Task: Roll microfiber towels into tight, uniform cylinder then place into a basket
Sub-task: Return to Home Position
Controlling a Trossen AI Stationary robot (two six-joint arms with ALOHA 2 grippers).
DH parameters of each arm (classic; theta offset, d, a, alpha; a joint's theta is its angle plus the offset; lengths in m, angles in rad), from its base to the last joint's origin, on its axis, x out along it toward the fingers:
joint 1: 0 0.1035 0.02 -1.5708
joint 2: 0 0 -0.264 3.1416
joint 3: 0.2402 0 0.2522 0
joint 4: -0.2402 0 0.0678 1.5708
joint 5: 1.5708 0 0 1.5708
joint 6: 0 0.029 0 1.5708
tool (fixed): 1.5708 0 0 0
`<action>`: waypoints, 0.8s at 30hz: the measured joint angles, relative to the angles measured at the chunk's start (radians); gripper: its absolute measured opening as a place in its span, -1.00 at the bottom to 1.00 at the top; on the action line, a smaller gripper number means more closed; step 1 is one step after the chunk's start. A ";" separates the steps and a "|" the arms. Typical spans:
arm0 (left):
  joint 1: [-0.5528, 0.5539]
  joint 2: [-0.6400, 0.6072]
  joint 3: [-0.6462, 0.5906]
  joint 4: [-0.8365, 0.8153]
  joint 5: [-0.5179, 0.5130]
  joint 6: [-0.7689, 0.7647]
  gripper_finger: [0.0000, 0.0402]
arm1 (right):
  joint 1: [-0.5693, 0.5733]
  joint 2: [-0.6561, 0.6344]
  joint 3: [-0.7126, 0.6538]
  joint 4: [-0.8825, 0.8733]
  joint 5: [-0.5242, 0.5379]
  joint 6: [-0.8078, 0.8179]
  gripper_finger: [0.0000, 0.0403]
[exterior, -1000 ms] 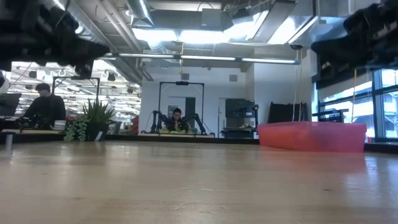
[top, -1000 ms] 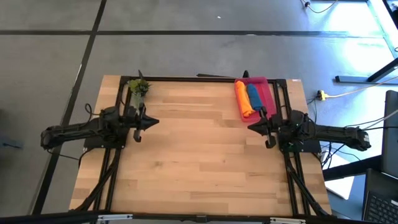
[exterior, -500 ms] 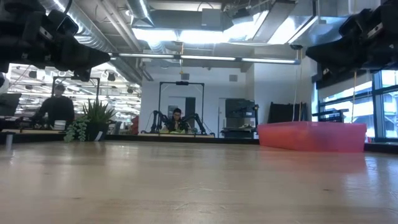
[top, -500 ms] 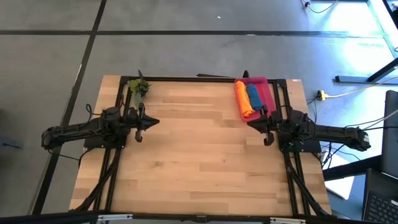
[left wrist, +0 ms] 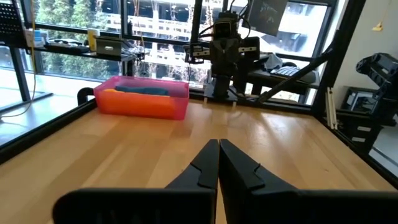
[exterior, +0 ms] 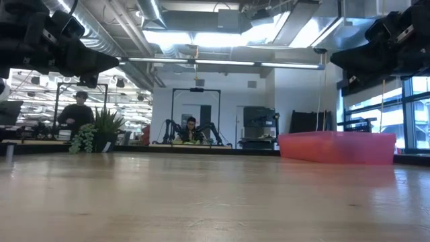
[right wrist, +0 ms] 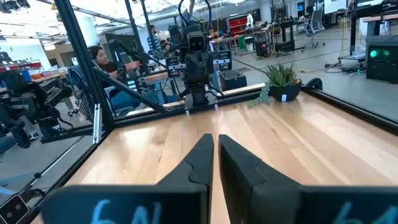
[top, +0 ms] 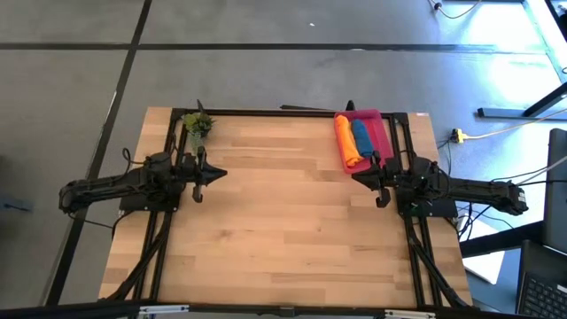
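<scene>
While my arms hang over the table's (top: 283, 230) two side edges, my left gripper (top: 216, 174) has its fingers pressed together on nothing; my right gripper (top: 358, 177) likewise, just beside the basket (top: 384, 133). Basket, far right corner, contains: orange towel (top: 344, 142), blue towel (top: 361, 137), both rolled, side by side, touching.

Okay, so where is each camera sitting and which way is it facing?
High view: overhead, straight down on the table; both arms, left gripper and right gripper.
Low view: table-top height, level across to the room; arms hang into top corners.
Left wrist view: on the left arm, facing the right arm and basket; its own shut gripper shows.
Right wrist view: on the right arm, facing the left arm and plant; its own shut gripper shows.
Shared: high and left wrist views both show the basket.
</scene>
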 joint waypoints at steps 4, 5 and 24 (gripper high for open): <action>0.000 0.000 0.000 0.000 0.000 0.000 -0.99 | 0.000 0.000 0.000 0.000 0.000 0.000 -0.86; 0.000 0.000 0.000 0.000 0.000 0.000 -0.98 | 0.000 0.000 0.000 0.000 0.000 0.000 -0.86; 0.000 0.000 0.000 0.000 -0.001 0.000 -0.97 | 0.000 0.000 0.002 0.000 -0.002 0.000 -0.86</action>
